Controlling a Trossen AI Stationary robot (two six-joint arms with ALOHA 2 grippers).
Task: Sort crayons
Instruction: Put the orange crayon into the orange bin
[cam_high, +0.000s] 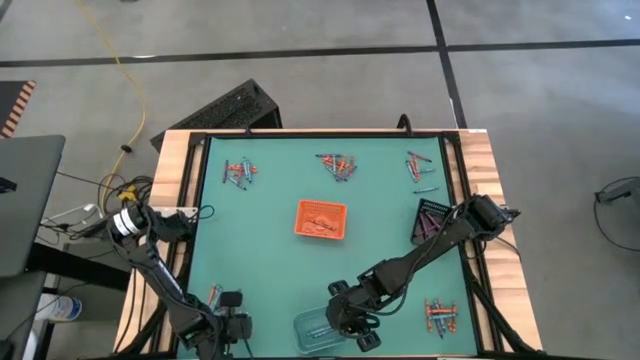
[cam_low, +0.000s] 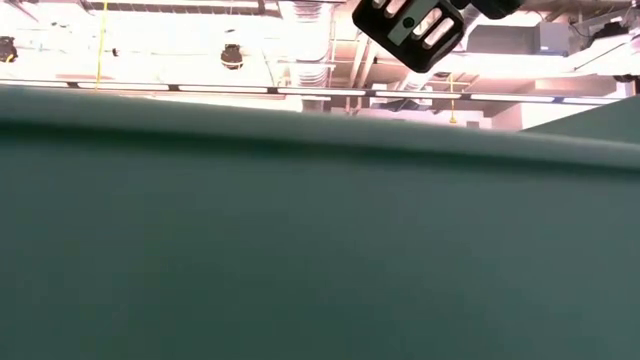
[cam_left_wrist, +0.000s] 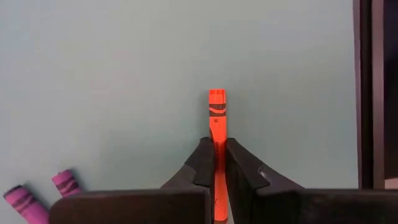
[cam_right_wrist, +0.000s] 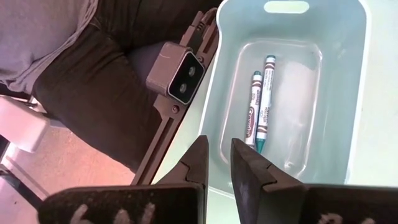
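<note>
1. Your left hand (cam_left_wrist: 217, 171) is clenched on an orange-red crayon (cam_left_wrist: 217, 121): the stick sits between the two fingers (cam_left_wrist: 200, 163) and pokes out ahead of them over the green worktop (cam_high: 270, 205). In the high view that hand (cam_high: 232, 325) is down at the worktop's near left corner.
2. Just beside that hand lie two purple-magenta crayons (cam_left_wrist: 67, 183), flat on the worktop and apart from the fingers.
3. Your right hand (cam_right_wrist: 216, 163) hangs over the near wall of the clear tray (cam_right_wrist: 230, 81), its fingers only slightly apart and nothing between them. The high view puts it (cam_high: 350, 318) at the near edge, middle of the worktop, over the same clear tray (cam_high: 308, 335).
4. Two blue-grey crayons (cam_right_wrist: 261, 102) lie side by side inside the clear tray, along its length, ahead of the right hand and not touching it.
5. The orange tray (cam_high: 321, 219) sits mid-worktop with some orange-red sticks in it; you cannot count them.
6. The black tray (cam_high: 430, 218) is near the right edge, partly under the right arm; its contents are unclear.
7. Loose crayons lie in small heaps: far left (cam_high: 239, 172), far middle (cam_high: 338, 164), far right (cam_high: 420, 166), and near right corner (cam_high: 438, 317).
8. A person's clothed legs show beyond the near edge in the right wrist view.
</note>
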